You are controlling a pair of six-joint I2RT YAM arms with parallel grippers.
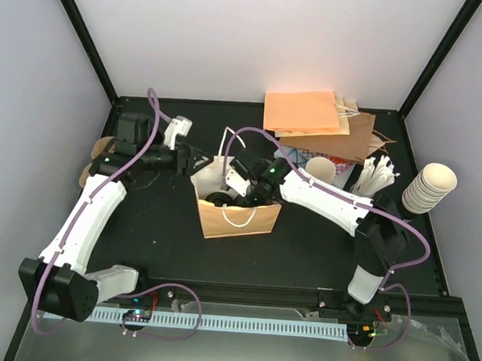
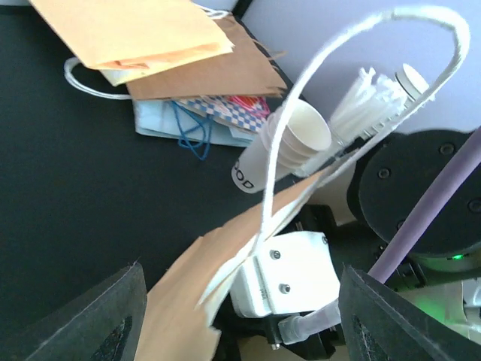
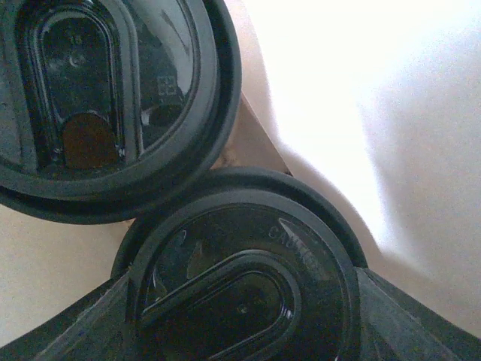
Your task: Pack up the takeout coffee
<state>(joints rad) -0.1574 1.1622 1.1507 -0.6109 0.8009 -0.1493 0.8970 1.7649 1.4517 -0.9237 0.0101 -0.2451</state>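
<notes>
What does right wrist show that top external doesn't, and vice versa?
Right wrist only: a close-up of two black-lidded coffees, the nearer coffee clamped by the right gripper, the other coffee right beside it. Top external only: both arms, the left gripper open at the bag's rim, the stacked cups, the spare bags. Both: the brown bag with black lids inside.

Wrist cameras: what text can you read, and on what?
"OD": end of a word on the side of the upright white cups; the rest is hidden.
"CAUTION": embossed on the nearer black lid, faint.
On the other lid: a small square mark, too small to read.
</notes>
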